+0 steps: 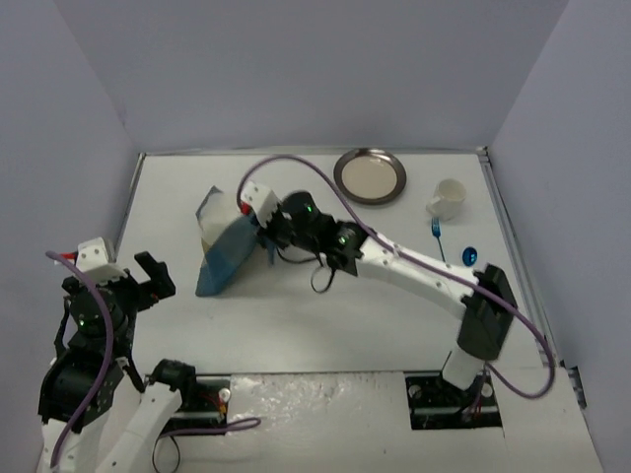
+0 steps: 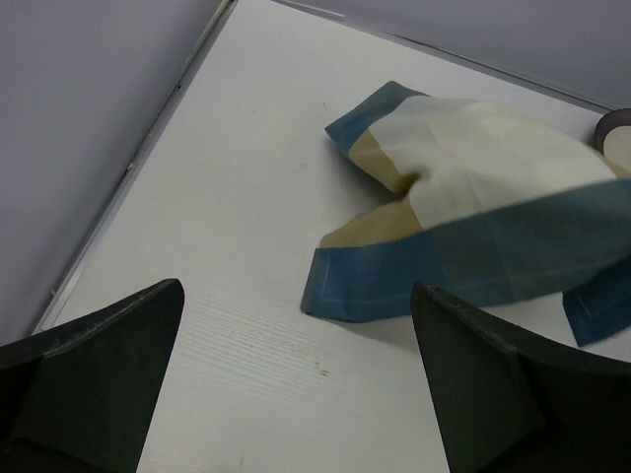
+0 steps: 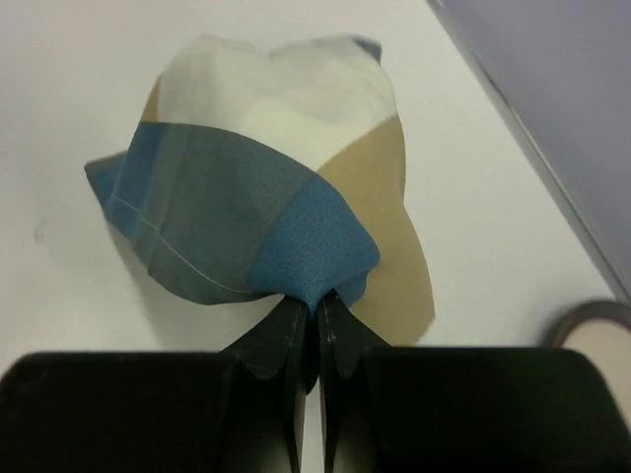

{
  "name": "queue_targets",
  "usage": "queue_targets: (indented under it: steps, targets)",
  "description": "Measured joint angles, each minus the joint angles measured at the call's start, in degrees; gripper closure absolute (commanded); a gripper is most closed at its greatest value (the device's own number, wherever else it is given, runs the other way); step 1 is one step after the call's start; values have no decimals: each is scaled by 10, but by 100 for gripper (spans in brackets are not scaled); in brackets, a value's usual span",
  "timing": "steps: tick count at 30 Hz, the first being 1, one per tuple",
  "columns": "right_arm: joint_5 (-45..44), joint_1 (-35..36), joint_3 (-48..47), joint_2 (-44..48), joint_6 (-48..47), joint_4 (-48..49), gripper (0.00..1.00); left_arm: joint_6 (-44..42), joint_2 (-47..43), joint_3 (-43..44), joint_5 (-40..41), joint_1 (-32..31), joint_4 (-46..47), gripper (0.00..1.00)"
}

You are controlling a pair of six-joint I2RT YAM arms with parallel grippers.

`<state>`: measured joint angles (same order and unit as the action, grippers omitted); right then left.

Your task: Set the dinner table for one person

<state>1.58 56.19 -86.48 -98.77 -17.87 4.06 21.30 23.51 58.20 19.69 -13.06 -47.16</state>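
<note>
Blue-and-tan placemat (image 3: 246, 177), bunched in right hand (image 3: 314, 307) — left hand (image 2: 296, 292) spread

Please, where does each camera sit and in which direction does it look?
Top external: high behind the robot, looking down at the table; left arm and right arm show.
Left wrist: on the left arm, facing across the table to the placemat; the open left end effector shows at the bottom.
Right wrist: looking down its shut right end effector, which pinches the placemat.
Shared: the placemat appears in all three.
</note>
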Motion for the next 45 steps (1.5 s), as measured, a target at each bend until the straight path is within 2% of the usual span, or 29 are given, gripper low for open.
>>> queue_targets:
  steps: [3,7,9,14,18,23,33,38,45]
  targets:
    - [-19,2,138,120,14,-1,61,4,9,6,-19,0,-3,3]
    - [-36,1,239,228,47,9,36,16,49,2,-52,0,0,3]
    - [-39,1,293,268,77,11,29,25,86,-8,-76,0,9,3]
    - [-26,-13,374,310,139,-22,20,54,213,-19,-117,0,24,3]
    - [15,-73,382,312,183,-23,18,83,306,-31,-129,0,53,3]
    - [46,-142,357,256,220,7,17,125,350,-64,-128,3,95,3]
    - [137,-179,152,-49,218,62,16,156,336,-85,-129,27,139,3]
    - [143,-176,86,-143,192,62,19,153,301,-90,-126,37,129,3]
    - [105,-155,25,-228,154,61,19,151,260,-109,-121,42,114,3]
